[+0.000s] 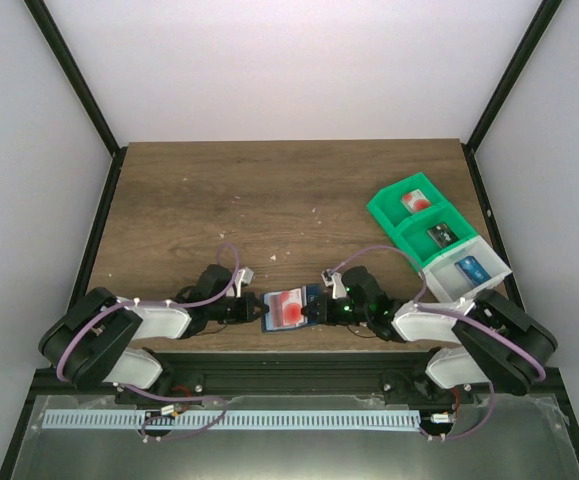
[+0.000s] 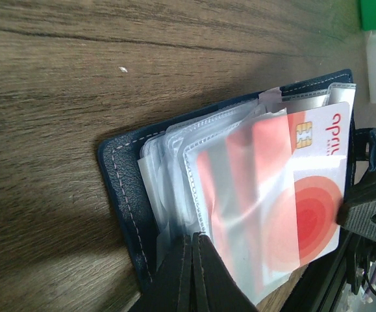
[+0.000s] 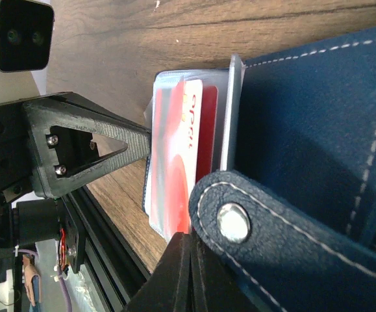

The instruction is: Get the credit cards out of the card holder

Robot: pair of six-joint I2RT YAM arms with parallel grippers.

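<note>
Left gripper first: my two fingers there are pressed together, pinching the near edge of the card holder where its clear sleeves fan out. Opposite it, my right gripper is closed just as tight, its tips at the free end of the red and white card, and as far as I can see they nip that end.

That card has a gold chip and a big red circle. It lies partly inside the topmost sleeve, with its chip end sticking out toward my right side.

Between my two grippers the card holder lies open and flat on the wooden table, near the front edge. Its navy cover with pale stitching faces down. From my right wrist I see its snap strap curling up just beside my fingers, the metal stud showing.

Well off to my right stand a green bin with two compartments and a white bin touching its near end. A reddish card lies in the far green compartment, a dark card in the near one, and a blue card in the white bin.
</note>
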